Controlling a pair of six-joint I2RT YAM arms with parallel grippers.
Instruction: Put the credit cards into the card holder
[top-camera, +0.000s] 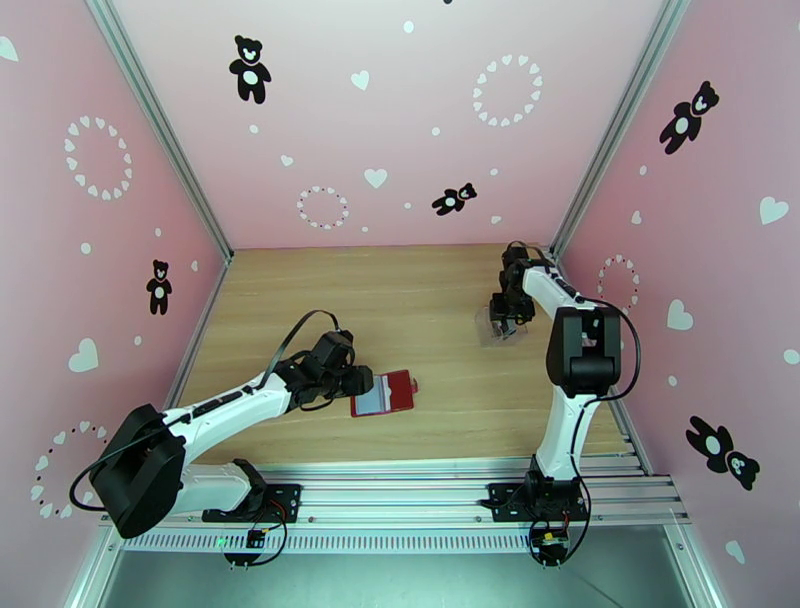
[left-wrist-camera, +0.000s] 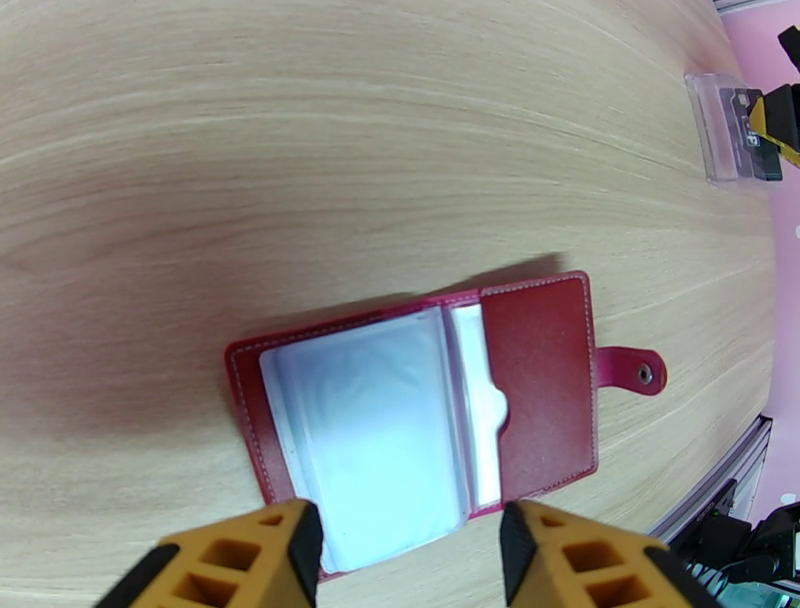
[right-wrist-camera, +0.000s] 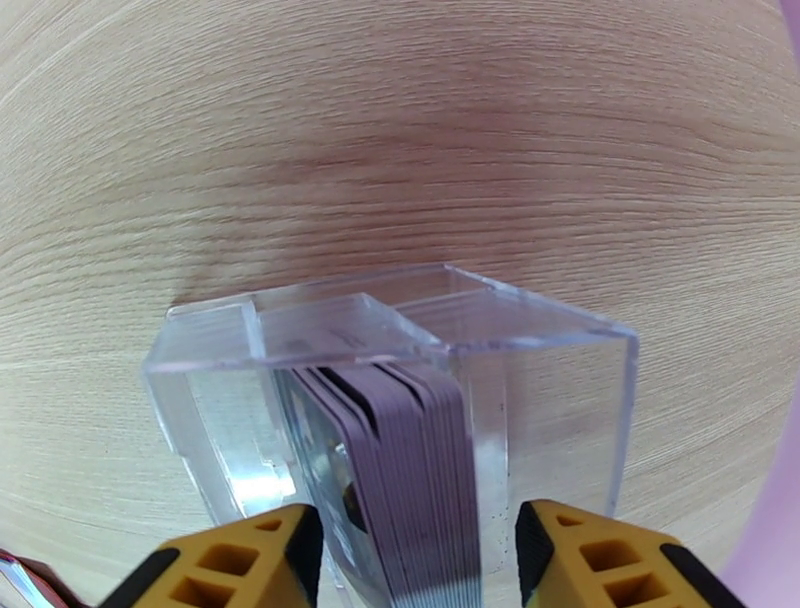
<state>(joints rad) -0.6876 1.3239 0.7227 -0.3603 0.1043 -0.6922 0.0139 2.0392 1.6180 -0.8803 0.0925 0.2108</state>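
While open, card holder (left-wrist-camera: 540, 390) at end effector (left-wrist-camera: 405, 540)

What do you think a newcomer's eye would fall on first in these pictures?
Probably the red card holder, lying open on the wooden table just ahead of the left gripper, its pale sleeves showing. Next, the clear plastic box toward the far right, a stack of credit cards standing in it, right at the open right gripper. Pink walls with black teddy bears frame it all.
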